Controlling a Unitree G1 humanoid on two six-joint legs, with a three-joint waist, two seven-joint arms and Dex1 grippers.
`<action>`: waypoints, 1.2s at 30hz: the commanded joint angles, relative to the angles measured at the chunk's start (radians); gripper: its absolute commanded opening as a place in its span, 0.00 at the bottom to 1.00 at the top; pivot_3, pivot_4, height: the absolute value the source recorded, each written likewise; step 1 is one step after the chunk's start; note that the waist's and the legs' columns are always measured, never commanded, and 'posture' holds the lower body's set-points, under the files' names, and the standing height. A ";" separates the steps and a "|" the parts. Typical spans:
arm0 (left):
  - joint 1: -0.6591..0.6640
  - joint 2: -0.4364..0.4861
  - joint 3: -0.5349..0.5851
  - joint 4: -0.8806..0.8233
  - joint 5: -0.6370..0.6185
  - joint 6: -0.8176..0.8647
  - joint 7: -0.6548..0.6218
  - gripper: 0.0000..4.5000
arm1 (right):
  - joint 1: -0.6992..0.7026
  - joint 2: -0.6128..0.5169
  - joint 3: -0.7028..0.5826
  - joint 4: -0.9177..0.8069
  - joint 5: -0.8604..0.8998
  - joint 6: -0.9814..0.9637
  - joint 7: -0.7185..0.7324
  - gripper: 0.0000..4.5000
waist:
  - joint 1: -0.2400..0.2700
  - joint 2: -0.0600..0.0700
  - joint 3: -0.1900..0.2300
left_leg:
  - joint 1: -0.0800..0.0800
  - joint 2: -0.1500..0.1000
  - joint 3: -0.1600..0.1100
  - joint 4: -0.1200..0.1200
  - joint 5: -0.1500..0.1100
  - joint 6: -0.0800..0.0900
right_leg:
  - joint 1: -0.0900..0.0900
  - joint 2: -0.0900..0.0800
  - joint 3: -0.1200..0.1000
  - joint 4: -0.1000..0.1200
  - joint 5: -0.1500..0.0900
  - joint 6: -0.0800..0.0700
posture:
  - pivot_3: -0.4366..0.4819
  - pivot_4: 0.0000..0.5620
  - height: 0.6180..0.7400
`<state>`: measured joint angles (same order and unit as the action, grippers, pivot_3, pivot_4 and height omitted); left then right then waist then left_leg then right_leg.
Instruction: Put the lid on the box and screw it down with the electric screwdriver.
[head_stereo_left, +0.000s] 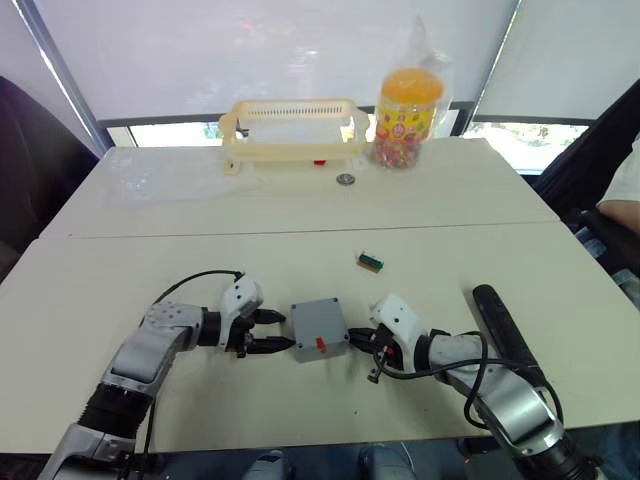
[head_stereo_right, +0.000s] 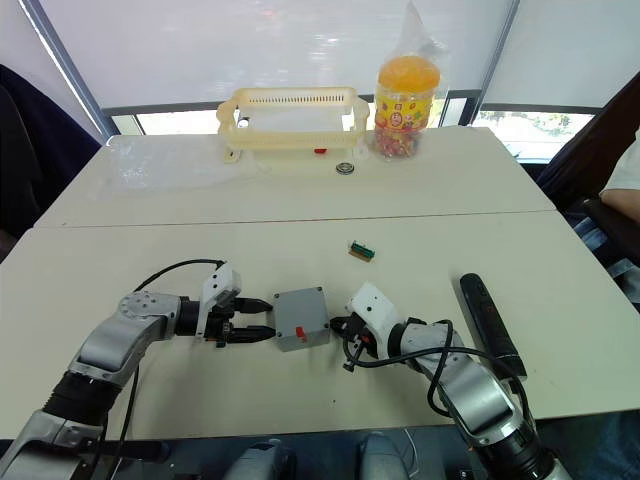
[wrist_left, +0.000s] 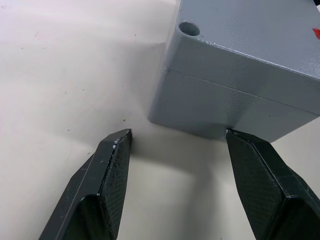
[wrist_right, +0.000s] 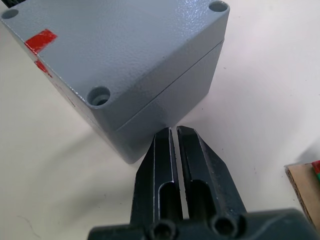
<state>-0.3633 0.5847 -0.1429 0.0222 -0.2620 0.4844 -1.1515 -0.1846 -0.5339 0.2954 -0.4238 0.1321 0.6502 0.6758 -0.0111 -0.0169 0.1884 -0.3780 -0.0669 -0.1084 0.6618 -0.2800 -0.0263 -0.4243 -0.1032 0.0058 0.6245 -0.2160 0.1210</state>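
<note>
On the nearer of the two cream desk halves, sits the box: grey, square, matte speckled plastic, lid already seated on top with a thin seam running round the sides. Shows round screw holes at the lid corners and a red mark crossing from the lid edge down the near side. Flanked by both arms. Left tool set wide, its two black ridged fingers spread on the desk just short of the box's side, one tip close to the box's lower edge; contact cannot be told. Right tool closed down to a hairline gap, gripping nothing, tips against or just off the box's lower wall near a corner. Lying to the right, well apart from the box, the electric screwdriver: long, black, cylindrical, flat on the desk beside the right forearm. Between box and far edge, a small green-brown block. Further back, a small round metal disc, a cream slotted plastic basket with something red showing beneath its front edge, and a clear jar with an orange lid, filled with mixed coloured pieces and partly wrapped in clear plastic. At the right edge, a person's arm.
</note>
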 joint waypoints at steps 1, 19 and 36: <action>-0.008 0.003 0.013 -0.018 -0.019 -0.016 0.006 0.68 | -0.001 -0.002 0.006 -0.041 0.012 -0.008 0.013 0.03 | 0.000 0.000 0.000 | 0.000 0.000 0.000 0.000 0.000 0.000 | 0.000 0.000 0.000 0.000 0.000 0.000 | 0.48 0.27 1.00; -0.126 0.290 0.215 -0.455 -0.445 0.440 -0.001 1.00 | 0.086 -0.069 -0.495 -0.263 0.272 0.217 -0.045 0.99 | 0.000 0.001 0.001 | -0.009 0.001 -0.003 0.001 0.000 0.000 | -0.002 0.000 -0.005 -0.007 0.001 0.000 | 0.48 0.27 1.00; -0.092 0.327 0.131 -0.546 -0.402 0.371 0.038 0.60 | 0.127 -0.055 -0.366 -0.011 0.232 -0.031 -0.009 1.00 | 0.000 0.003 0.002 | -0.009 0.002 -0.002 0.000 0.000 0.000 | -0.003 0.001 -0.005 -0.008 0.001 -0.001 | 0.48 0.27 1.00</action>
<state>-0.4453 0.8961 -0.0279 -0.4938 -0.6472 0.8593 -1.1123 -0.0577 -0.5944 -0.0741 -0.4280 0.3657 0.6498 0.6595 -0.0114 -0.0142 0.1904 -0.3870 -0.0645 -0.1104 0.6620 -0.2799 -0.0262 -0.4270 -0.1023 0.0005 0.6167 -0.2152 0.1199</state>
